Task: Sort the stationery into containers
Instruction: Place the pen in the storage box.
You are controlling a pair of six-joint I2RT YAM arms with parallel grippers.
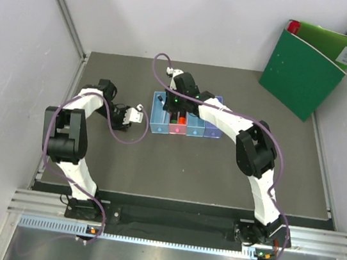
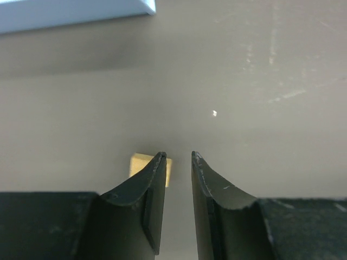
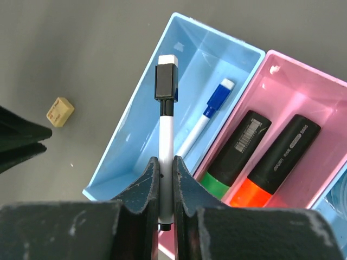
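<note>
The row of four bins point(image 1: 185, 130) stands mid-table. My right gripper point(image 3: 167, 162) is shut on a thin white pen with a black cap point(image 3: 166, 124), held above the leftmost light blue bin point(image 3: 141, 124). A white pen with a blue cap point(image 3: 209, 116) lies in that bin. Two black markers, green-capped point(image 3: 236, 151) and orange-capped point(image 3: 276, 162), lie in the pink bin point(image 3: 320, 108). My left gripper point(image 2: 178, 157) is open and empty just above the table, left of the bins, with a small tan eraser point(image 2: 142, 164) behind its left finger. The eraser also shows in the right wrist view point(image 3: 59, 111).
A big green binder point(image 1: 308, 68) leans at the back right corner. The light blue bin's corner point(image 2: 76, 11) shows at the top left of the left wrist view. A tiny white speck point(image 2: 214, 113) lies on the grey table.
</note>
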